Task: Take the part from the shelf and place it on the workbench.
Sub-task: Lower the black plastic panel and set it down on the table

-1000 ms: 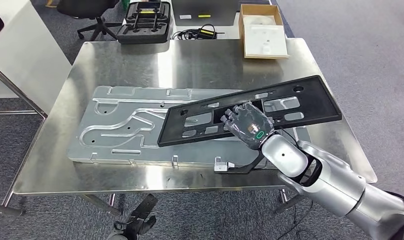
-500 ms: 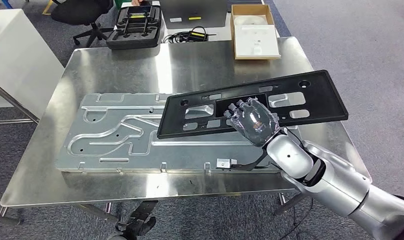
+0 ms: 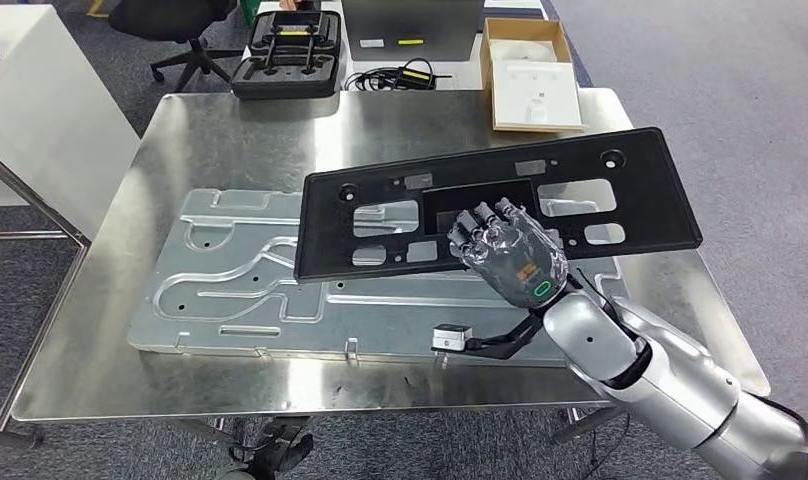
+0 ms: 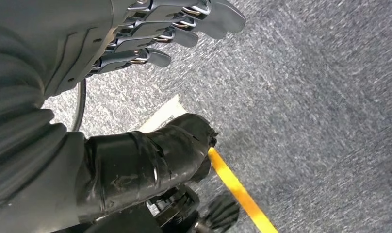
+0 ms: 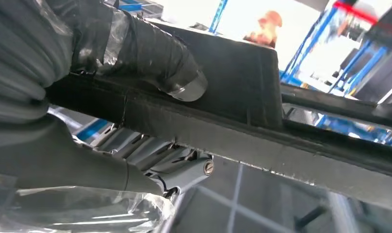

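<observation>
We see the right hand holding a long black panel above the steel table. Its fingers wrap over the near edge of the panel at about the middle of its length, and in the right wrist view the thumb lies on one face of the panel while the other fingers lie on the opposite face, so the panel is pinched between them. The panel is tilted, its right end farther from us than its left end, and it has several cut-out windows through which the metal below shows. We cannot tell whether any part of it touches what lies beneath.

Under the panel, a large flat metal plate with pressed grooves lies on the table, reaching from the left part of the table to beneath the hand. Near the table's near edge, just left of the right arm, a small grey block on a black bracket juts out from the right wrist above the plate's near edge.

In the left wrist view, the left hand hangs over grey carpet with its fingers apart and nothing in them.

Beyond the far edge of the table we see a black moulded case, an open cardboard box to the right, and a coil of black cable between them. An office chair stands at far left.
</observation>
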Tool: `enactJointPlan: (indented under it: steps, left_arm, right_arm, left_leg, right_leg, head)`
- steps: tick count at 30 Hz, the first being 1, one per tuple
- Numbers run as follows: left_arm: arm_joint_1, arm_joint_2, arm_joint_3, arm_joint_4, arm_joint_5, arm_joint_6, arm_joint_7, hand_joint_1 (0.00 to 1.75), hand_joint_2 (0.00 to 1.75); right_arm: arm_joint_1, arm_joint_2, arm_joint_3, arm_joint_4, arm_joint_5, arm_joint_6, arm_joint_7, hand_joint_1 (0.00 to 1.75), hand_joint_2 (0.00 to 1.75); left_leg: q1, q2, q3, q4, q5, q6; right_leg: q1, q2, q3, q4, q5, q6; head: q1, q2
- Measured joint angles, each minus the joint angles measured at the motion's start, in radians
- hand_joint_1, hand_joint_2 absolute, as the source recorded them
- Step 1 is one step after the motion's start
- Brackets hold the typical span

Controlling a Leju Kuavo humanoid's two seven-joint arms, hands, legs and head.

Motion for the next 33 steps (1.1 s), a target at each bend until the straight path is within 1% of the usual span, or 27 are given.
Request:
enactJointPlan:
  steps: [1, 2, 4, 6, 7, 8, 10, 11, 12, 13, 14, 15, 17, 18, 20, 21, 22, 23, 24, 26, 27, 28, 29, 30, 31, 32, 33]
  left_arm:
    - [0.000, -0.001, 0.000, 0.000, -0.002, -0.001, 0.001, 0.00, 1.75]
    - [0.000, -0.002, 0.000, 0.000, -0.003, -0.003, 0.002, 0.00, 1.75]
    - [0.002, -0.002, 0.000, 0.000, -0.006, -0.009, 0.005, 0.00, 1.75]
    - [0.004, -0.002, 0.000, 0.000, -0.008, -0.014, 0.004, 0.00, 1.75]
    - [0.004, -0.002, 0.000, 0.000, -0.009, -0.015, 0.002, 0.00, 1.75]
    - [0.003, -0.002, 0.000, 0.000, -0.010, -0.017, 0.001, 0.00, 1.75]
    - [0.004, -0.002, 0.000, 0.000, -0.011, -0.020, -0.003, 0.00, 1.75]
    - [0.005, -0.002, 0.000, 0.000, -0.012, -0.022, -0.005, 0.00, 1.75]
    - [0.007, -0.002, 0.000, 0.000, -0.012, -0.023, -0.008, 0.00, 1.75]
    - [0.008, -0.002, 0.000, 0.000, -0.012, -0.024, -0.010, 0.00, 1.75]
    - [0.009, -0.001, 0.000, 0.000, -0.013, -0.024, -0.012, 0.00, 1.75]
    - [0.009, -0.001, 0.000, 0.000, -0.015, -0.024, -0.013, 0.00, 1.75]
    - [0.008, 0.000, 0.000, 0.000, -0.018, -0.022, -0.015, 0.00, 1.75]
    - [0.009, 0.000, 0.000, 0.000, -0.019, -0.021, -0.016, 0.00, 1.75]
    - [0.011, 0.002, 0.000, 0.000, -0.018, -0.017, -0.019, 0.00, 1.75]
    - [0.013, 0.003, 0.000, 0.000, -0.018, -0.016, -0.023, 0.00, 1.75]
    - [0.013, 0.004, 0.000, 0.000, -0.018, -0.015, -0.026, 0.00, 1.75]
    - [0.013, 0.005, 0.000, 0.000, -0.018, -0.016, -0.030, 0.00, 1.75]
    - [0.013, 0.005, 0.000, 0.000, -0.017, -0.017, -0.033, 0.00, 1.75]
    - [0.014, 0.006, 0.000, 0.000, -0.017, -0.018, -0.040, 0.00, 1.75]
    - [0.015, 0.006, 0.000, 0.000, -0.016, -0.018, -0.043, 0.00, 1.75]
    - [0.015, 0.006, 0.000, 0.000, -0.016, -0.018, -0.047, 0.00, 1.75]
    - [0.016, 0.006, 0.000, 0.000, -0.016, -0.018, -0.051, 0.00, 1.75]
    - [0.016, 0.006, 0.000, 0.000, -0.017, -0.018, -0.055, 0.00, 1.75]
    - [0.015, 0.006, 0.000, 0.000, -0.018, -0.016, -0.061, 0.00, 1.75]
    - [0.015, 0.006, 0.000, 0.000, -0.019, -0.014, -0.067, 0.00, 1.75]
    - [0.014, 0.007, 0.000, 0.000, -0.020, -0.011, -0.073, 0.00, 1.75]
  right_arm:
    - [0.006, 0.001, -0.013, 0.001, 0.002, -0.026, 0.002, 1.75, 1.75]
    - [0.010, 0.001, -0.026, 0.003, 0.002, -0.054, 0.005, 1.75, 1.75]
    - [0.014, 0.001, -0.042, 0.011, 0.003, -0.111, 0.014, 1.75, 1.75]
    - [0.014, 0.001, -0.052, 0.028, 0.003, -0.165, 0.018, 1.75, 1.75]
    - [0.012, 0.001, -0.056, 0.039, 0.003, -0.192, 0.019, 1.75, 1.75]
    - [0.007, 0.001, -0.059, 0.051, 0.003, -0.217, 0.021, 1.75, 1.75]
    - [-0.009, 0.001, -0.061, 0.077, 0.003, -0.258, 0.028, 1.75, 1.75]
    - [-0.016, 0.001, -0.061, 0.091, 0.003, -0.273, 0.030, 1.75, 1.75]
    - [-0.021, 0.001, -0.060, 0.105, 0.003, -0.285, 0.032, 1.75, 1.75]
    - [-0.024, 0.002, -0.060, 0.118, 0.003, -0.295, 0.033, 1.75, 1.75]
    - [-0.027, 0.002, -0.059, 0.129, 0.003, -0.302, 0.034, 1.75, 1.75]
    - [-0.031, 0.002, -0.059, 0.139, 0.003, -0.310, 0.035, 1.75, 1.75]
    - [-0.042, 0.004, -0.058, 0.160, 0.003, -0.326, 0.037, 1.75, 1.75]
    - [-0.046, 0.005, -0.058, 0.173, 0.003, -0.333, 0.033, 1.75, 1.75]
    - [-0.044, 0.010, -0.060, 0.195, 0.003, -0.342, 0.010, 1.75, 1.75]
    - [-0.040, 0.013, -0.062, 0.205, 0.003, -0.345, -0.008, 1.75, 1.75]
    - [-0.036, 0.016, -0.065, 0.214, 0.003, -0.348, -0.026, 1.75, 1.75]
    - [-0.033, 0.020, -0.070, 0.223, 0.003, -0.352, -0.043, 1.75, 1.75]
    - [-0.030, 0.023, -0.074, 0.231, 0.002, -0.356, -0.057, 1.75, 1.75]
    - [-0.022, 0.030, -0.083, 0.243, 0.000, -0.362, -0.076, 1.75, 1.75]
    - [-0.016, 0.033, -0.085, 0.247, 0.000, -0.364, -0.083, 1.31, 1.31]
    - [-0.011, 0.036, -0.086, 0.252, -0.001, -0.365, -0.089, 0.87, 0.87]
    - [-0.007, 0.039, -0.087, 0.256, -0.001, -0.367, -0.094, 0.44, 0.44]
    - [-0.006, 0.042, -0.089, 0.260, -0.002, -0.369, -0.099, 0.00, 0.00]
    - [-0.006, 0.046, -0.093, 0.264, -0.002, -0.373, -0.103, 0.00, 0.00]
    - [-0.007, 0.049, -0.098, 0.267, -0.002, -0.376, -0.108, 0.00, 0.00]
    - [-0.007, 0.053, -0.103, 0.269, -0.002, -0.379, -0.112, 0.00, 0.00]
  left_leg:
    - [-0.002, -0.001, -0.001, 0.009, -0.007, -0.005]
    - [-0.003, -0.002, -0.004, 0.014, -0.012, -0.010]
    - [-0.007, -0.002, -0.009, 0.018, -0.015, -0.017]
    - [-0.006, -0.001, -0.010, 0.021, -0.020, -0.026]
    - [-0.006, 0.001, -0.017, 0.038, -0.032, -0.032]
    - [-0.004, 0.002, -0.033, 0.072, -0.052, -0.038]
    - [0.001, 0.004, -0.092, 0.190, -0.105, -0.047]
    - [0.003, 0.005, -0.124, 0.247, -0.123, -0.050]
    - [0.004, 0.006, -0.144, 0.280, -0.126, -0.051]
    - [0.004, 0.006, -0.148, 0.277, -0.111, -0.050]
    - [0.004, 0.006, -0.131, 0.236, -0.081, -0.048]
    - [0.004, 0.006, -0.100, 0.167, -0.043, -0.044]
    - [0.000, 0.005, -0.043, 0.047, 0.000, -0.035]
    - [-0.002, 0.005, -0.028, 0.017, 0.006, -0.031]
    - [-0.005, 0.004, -0.023, 0.005, 0.007, -0.024]
    - [-0.003, 0.004, -0.019, -0.001, 0.010, -0.019]
    - [-0.001, 0.004, -0.014, -0.008, 0.014, -0.012]
    - [0.001, 0.004, -0.009, -0.016, 0.017, -0.006]
    - [0.002, 0.004, -0.006, -0.019, 0.019, -0.001]
    - [0.000, 0.004, -0.005, -0.019, 0.018, 0.004]
    - [-0.001, 0.004, -0.005, -0.018, 0.017, 0.005]
    - [-0.001, 0.003, -0.005, -0.016, 0.015, 0.005]
    - [-0.001, 0.003, -0.005, -0.012, 0.012, 0.004]
    - [0.000, 0.002, -0.005, -0.006, 0.008, 0.002]
    - [-0.001, 0.002, -0.007, 0.001, 0.003, -0.002]
    - [-0.003, 0.001, -0.009, 0.009, -0.002, -0.007]
    - [-0.005, 0.001, -0.013, 0.014, -0.005, -0.012]
  right_leg:
    - [0.001, -0.001, 0.023, -0.054, 0.020, -0.001]
    - [0.003, -0.001, 0.037, -0.088, 0.028, -0.005]
    - [0.007, 0.002, 0.043, -0.102, 0.024, -0.013]
    - [0.003, 0.003, 0.045, -0.105, 0.026, -0.024]
    - [0.001, 0.002, 0.048, -0.109, 0.027, -0.030]
    - [-0.002, 0.001, 0.050, -0.112, 0.027, -0.035]
    - [-0.002, -0.001, 0.052, -0.112, 0.026, -0.041]
    - [-0.002, -0.001, 0.052, -0.112, 0.026, -0.042]
    - [-0.002, -0.001, 0.052, -0.112, 0.025, -0.042]
    - [-0.002, -0.001, 0.053, -0.112, 0.025, -0.042]
    - [-0.002, -0.001, 0.054, -0.112, 0.024, -0.042]
    - [-0.001, -0.001, 0.055, -0.112, 0.024, -0.041]
    - [0.000, 0.000, 0.057, -0.113, 0.023, -0.035]
    - [0.001, 0.000, 0.057, -0.115, 0.023, -0.030]
    - [0.002, 0.000, 0.061, -0.122, 0.025, -0.018]
    - [0.002, -0.001, 0.062, -0.123, 0.024, -0.013]
    - [0.002, -0.002, 0.060, -0.114, 0.015, -0.009]
    - [0.002, -0.002, 0.049, -0.087, -0.004, -0.006]
    - [0.002, -0.003, 0.027, -0.038, -0.031, -0.005]
    - [0.002, -0.002, -0.035, 0.092, -0.088, -0.001]
    - [0.002, -0.002, -0.059, 0.139, -0.099, 0.001]
    - [0.001, -0.003, -0.068, 0.152, -0.091, 0.003]
    - [0.000, -0.003, -0.056, 0.122, -0.064, 0.004]
    - [-0.003, -0.004, -0.027, 0.061, -0.026, 0.006]
    - [-0.004, -0.004, 0.006, -0.003, 0.000, 0.006]
    - [-0.003, -0.004, 0.033, -0.058, 0.016, 0.004]
    - [-0.003, -0.004, 0.047, -0.089, 0.020, 0.001]
  head:
    - [0.000, 0.000]
    - [0.000, 0.000]
    - [0.000, 0.000]
    - [-0.001, 0.000]
    - [-0.002, 0.000]
    - [-0.004, 0.000]
    - [-0.006, 0.000]
    - [-0.006, 0.000]
    - [-0.006, 0.000]
    - [-0.006, 0.000]
    - [-0.006, 0.000]
    - [-0.006, 0.000]
    - [-0.006, 0.000]
    - [-0.006, 0.000]
    - [-0.005, 0.000]
    - [-0.005, 0.000]
    - [-0.005, 0.000]
    - [-0.004, 0.000]
    - [-0.004, 0.000]
    - [-0.004, 0.000]
    - [-0.004, 0.000]
    - [-0.004, 0.000]
    - [-0.004, 0.000]
    - [-0.004, 0.000]
    - [-0.004, 0.000]
    - [-0.004, 0.000]
    - [-0.005, 0.000]
